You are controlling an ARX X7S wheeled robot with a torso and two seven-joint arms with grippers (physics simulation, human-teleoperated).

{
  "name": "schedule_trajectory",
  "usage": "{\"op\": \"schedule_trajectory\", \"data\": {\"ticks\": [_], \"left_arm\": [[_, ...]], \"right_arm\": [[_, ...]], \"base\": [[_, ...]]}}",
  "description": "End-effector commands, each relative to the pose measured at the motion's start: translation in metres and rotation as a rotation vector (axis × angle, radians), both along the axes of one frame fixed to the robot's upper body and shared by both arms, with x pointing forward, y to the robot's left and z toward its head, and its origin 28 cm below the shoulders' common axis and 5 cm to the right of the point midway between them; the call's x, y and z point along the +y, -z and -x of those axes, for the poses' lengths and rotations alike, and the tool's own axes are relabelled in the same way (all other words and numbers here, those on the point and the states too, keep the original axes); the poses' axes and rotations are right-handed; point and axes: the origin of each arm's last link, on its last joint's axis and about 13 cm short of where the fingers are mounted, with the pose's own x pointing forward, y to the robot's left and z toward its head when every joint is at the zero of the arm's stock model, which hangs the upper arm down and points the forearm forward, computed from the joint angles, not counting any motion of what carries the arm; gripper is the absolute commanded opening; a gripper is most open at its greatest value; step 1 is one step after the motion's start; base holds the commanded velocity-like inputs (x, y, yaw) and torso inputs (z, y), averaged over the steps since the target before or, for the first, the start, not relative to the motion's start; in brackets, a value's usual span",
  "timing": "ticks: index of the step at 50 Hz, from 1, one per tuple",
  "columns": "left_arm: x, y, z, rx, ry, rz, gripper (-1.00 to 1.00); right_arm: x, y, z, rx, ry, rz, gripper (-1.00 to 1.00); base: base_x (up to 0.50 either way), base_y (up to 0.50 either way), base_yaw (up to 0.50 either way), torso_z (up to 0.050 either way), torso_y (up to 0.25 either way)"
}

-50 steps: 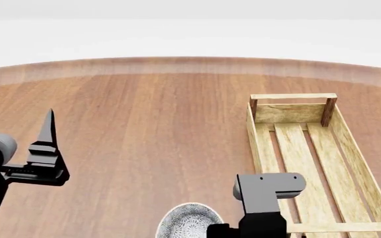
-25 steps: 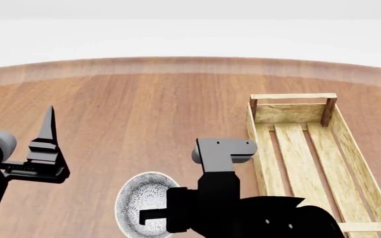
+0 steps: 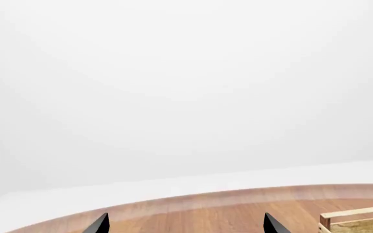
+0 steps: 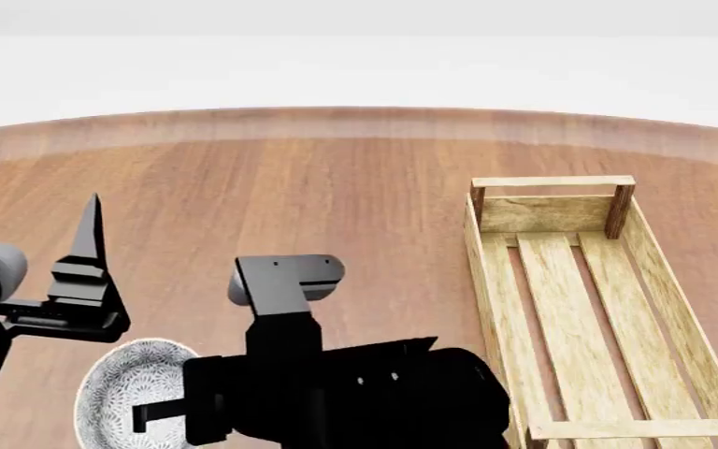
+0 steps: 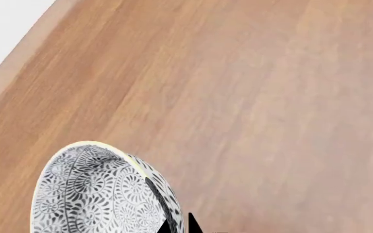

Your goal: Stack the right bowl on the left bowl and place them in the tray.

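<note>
A white bowl with a grey floral pattern (image 4: 128, 398) hangs over the table at the lower left of the head view, its rim clamped by my right gripper (image 4: 160, 413). The right wrist view shows the bowl (image 5: 95, 194) with the rim between the two black fingertips (image 5: 191, 224). My left gripper (image 4: 89, 267) is open and empty, just above and left of the bowl; its fingertips (image 3: 271, 224) show wide apart in the left wrist view. The long light-wood tray (image 4: 677, 304) lies empty at the right. A second bowl is out of view.
The round wooden table (image 4: 309, 187) extends far ahead to a curved edge against a white background. The right arm's black body (image 4: 359, 393) crosses the lower middle of the head view. A tray corner (image 3: 358, 221) shows in the left wrist view.
My right arm has swept left across the table, carrying the bowl from the bottom centre to the lower left. The left gripper has barely moved.
</note>
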Motion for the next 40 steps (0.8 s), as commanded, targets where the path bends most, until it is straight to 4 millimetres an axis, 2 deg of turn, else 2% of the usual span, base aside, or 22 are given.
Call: {"op": "schedule_trajectory", "data": {"ticks": [1,6,12,30,40], "left_arm": [[0.001,-0.002,0.002,-0.004,-0.001,-0.004,1.0],[0.0,-0.004,0.004,-0.007,0.0,-0.006,1.0],[0.002,-0.006,0.006,-0.011,-0.007,-0.009,1.0],[0.004,-0.006,0.008,-0.012,-0.012,-0.003,1.0],[0.004,-0.005,0.008,-0.008,-0.011,-0.003,1.0]], "right_arm": [[0.028,0.006,0.007,0.03,-0.144,-0.036,-1.0],[0.042,0.006,0.017,0.029,-0.216,-0.034,-1.0],[0.051,0.015,0.028,0.045,-0.283,-0.025,-1.0],[0.057,0.023,0.046,0.07,-0.399,-0.015,-1.0],[0.056,0.024,0.046,0.067,-0.404,-0.014,-1.0]], "base": [[0.0,0.0,0.0,0.0,0.0],[0.0,0.0,0.0,0.0,0.0],[0.0,0.0,0.0,0.0,0.0],[0.0,0.0,0.0,0.0,0.0],[0.0,0.0,0.0,0.0,0.0]]}}
